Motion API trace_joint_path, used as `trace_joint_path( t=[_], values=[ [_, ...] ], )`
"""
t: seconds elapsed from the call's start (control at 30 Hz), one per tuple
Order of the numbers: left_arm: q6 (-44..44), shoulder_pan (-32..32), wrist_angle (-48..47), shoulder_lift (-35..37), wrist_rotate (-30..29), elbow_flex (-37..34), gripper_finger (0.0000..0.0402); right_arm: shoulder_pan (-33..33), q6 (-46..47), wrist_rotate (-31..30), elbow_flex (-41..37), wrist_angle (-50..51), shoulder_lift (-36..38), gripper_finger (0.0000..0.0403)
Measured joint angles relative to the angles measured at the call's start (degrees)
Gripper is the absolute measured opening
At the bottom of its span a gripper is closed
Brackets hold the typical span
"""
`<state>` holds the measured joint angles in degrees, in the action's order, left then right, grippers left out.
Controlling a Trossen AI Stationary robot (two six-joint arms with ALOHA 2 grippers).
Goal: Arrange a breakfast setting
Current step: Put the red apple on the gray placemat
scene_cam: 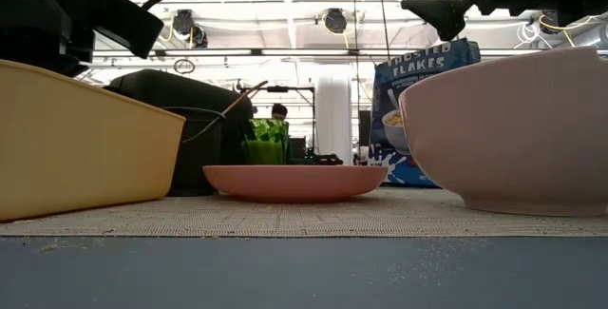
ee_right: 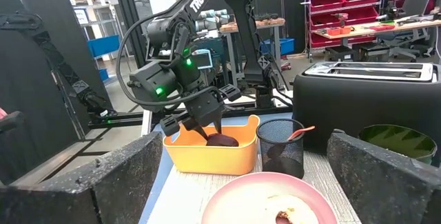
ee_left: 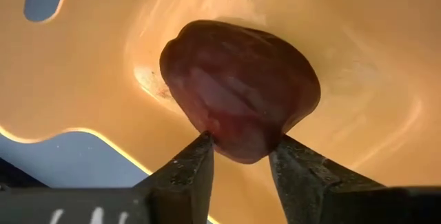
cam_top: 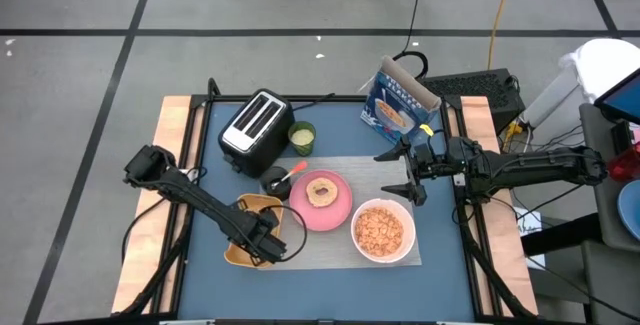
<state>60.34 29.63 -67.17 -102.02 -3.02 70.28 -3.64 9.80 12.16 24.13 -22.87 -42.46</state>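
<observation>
A dark-red fruit (ee_left: 241,86) lies in the yellow tray (cam_top: 243,253) at the table's near left. My left gripper (cam_top: 268,247) reaches down into the tray and is shut on the fruit; this also shows in the right wrist view (ee_right: 222,140). The pink plate (cam_top: 337,215) with the toasted bagel (cam_top: 321,191) and the white bowl (cam_top: 405,250) of tan cereal (cam_top: 381,230) sit on the grey mat (cam_top: 335,250). A spoon with an orange handle (cam_top: 293,170) stands in a black mesh cup (cam_top: 273,180). My right gripper (cam_top: 393,172) is open, in the air over the mat's far right. My left gripper pinches the fruit's near end (ee_left: 238,148) between its two fingertips (ee_left: 200,151), one on each side. The fingers slant down into the tray from above. I cannot tell whether the fruit is lifted clear or rests on the tray's floor.
The black-and-silver toaster (cam_top: 256,125) stands at the far left with a green cup (cam_top: 302,137) beside it. A blue cereal box (cam_top: 400,100) stands at the far right. Bare blue table (cam_top: 330,290) lies along the near edge.
</observation>
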Motion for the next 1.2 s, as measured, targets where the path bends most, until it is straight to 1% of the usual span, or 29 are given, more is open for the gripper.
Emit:
trace_joint_path(
  t=[0.27,0.53,1.2],
  values=[
    [0.2,0.0,0.1,0.0,-0.1,0.0,0.0115,0.0,0.0,0.0,0.0,0.0,0.0,0.0398],
    [0.6,0.0,0.2,0.0,-1.6,0.0,0.0094,0.0,0.0,0.0,0.0,0.0,0.0,0.0398],
    [-0.1,0.0,0.0,0.0,-1.1,0.0,0.0091,0.0,0.0,0.0,0.0,0.0,0.0,0.0398]
  ],
)
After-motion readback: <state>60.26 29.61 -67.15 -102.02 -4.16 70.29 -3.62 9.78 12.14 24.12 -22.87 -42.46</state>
